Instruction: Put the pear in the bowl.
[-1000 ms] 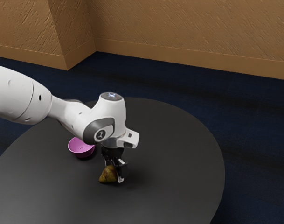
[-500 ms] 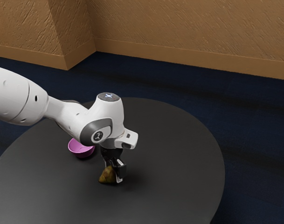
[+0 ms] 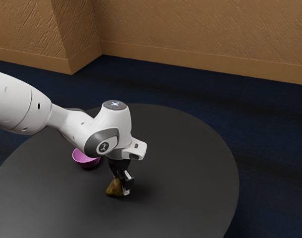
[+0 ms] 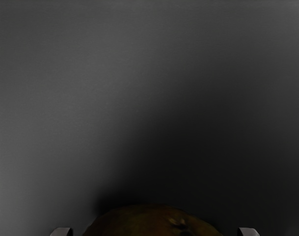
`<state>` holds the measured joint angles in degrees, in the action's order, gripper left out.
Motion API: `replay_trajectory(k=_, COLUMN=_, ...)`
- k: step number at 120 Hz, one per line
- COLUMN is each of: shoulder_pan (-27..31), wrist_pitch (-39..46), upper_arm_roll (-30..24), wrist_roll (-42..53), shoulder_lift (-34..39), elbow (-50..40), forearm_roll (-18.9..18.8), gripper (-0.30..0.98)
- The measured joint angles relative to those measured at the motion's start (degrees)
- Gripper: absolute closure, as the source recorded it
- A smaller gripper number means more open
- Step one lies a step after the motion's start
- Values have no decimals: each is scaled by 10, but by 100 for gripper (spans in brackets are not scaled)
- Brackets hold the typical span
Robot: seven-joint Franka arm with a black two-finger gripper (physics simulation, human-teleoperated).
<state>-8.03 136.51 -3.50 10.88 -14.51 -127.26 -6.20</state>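
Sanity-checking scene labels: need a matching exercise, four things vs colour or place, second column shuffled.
Things:
1. pear
2. bowl
3. table
4. wall

Colour or place:
A. tan, textured, beyond the floor
B. pink, nearer the exterior view's left than the pear
C. brownish, right at the hand
D. dark, with a curved edge, under the bowl

Pairs: 1-C, 2-B, 3-D, 4-A

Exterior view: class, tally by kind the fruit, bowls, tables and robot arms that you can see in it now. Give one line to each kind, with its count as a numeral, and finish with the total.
Fruit, a pear: 1
Bowl: 1
Table: 1
Robot arm: 1
Total: 4
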Motion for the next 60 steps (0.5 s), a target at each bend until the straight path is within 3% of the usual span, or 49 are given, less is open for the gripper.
replay_trajectory(k=34, shoulder_pan=0, wrist_pitch=-2, upper_arm_roll=0, wrist_roll=-8, shoulder_lift=16, elbow=0, forearm_roll=-5, gripper=45)
replay_trajectory(k=60, shoulder_pan=2, wrist_pitch=-25, upper_arm_roll=1, wrist_roll=-29, shoulder_lift=50, elbow=7, forearm_roll=-32, gripper=67)
